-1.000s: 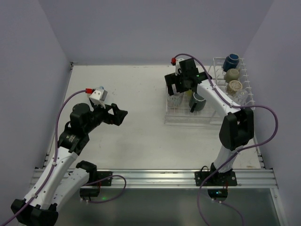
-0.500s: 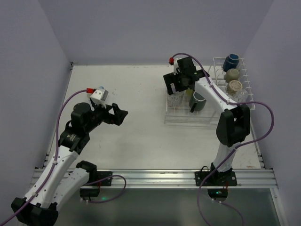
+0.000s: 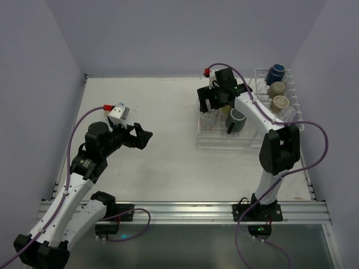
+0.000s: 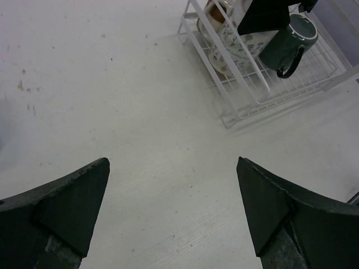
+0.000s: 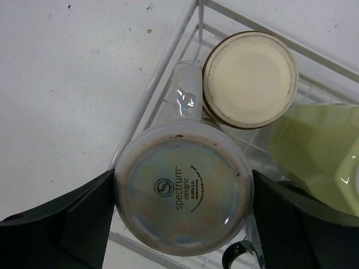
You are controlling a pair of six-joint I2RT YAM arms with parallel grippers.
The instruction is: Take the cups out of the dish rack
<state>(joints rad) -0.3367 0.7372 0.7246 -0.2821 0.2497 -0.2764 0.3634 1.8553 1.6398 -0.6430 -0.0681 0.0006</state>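
Observation:
The white wire dish rack (image 3: 223,141) stands at the right; it also shows in the left wrist view (image 4: 247,106). My right gripper (image 3: 213,106) hangs over its flat section. In the right wrist view my right gripper (image 5: 184,216) is open, with a finger close on each side of an upside-down pale mug (image 5: 182,190). A beige-brown cup (image 5: 251,78) and a pale green cup (image 5: 320,151) sit beside that mug. A dark mug (image 3: 235,120) lies in the flat section. Navy (image 3: 275,74) and beige (image 3: 280,103) cups sit in the upright basket. My left gripper (image 3: 143,137) is open and empty over bare table (image 4: 173,207).
A white patterned mug (image 4: 224,28) stands upside down at the rack's left edge. Grey walls close in the table on the left, back and right. A metal rail (image 3: 179,210) runs along the near edge.
My right gripper has shifted slightly over the rack's flat section, left and then back a little. The left arm has not moved.

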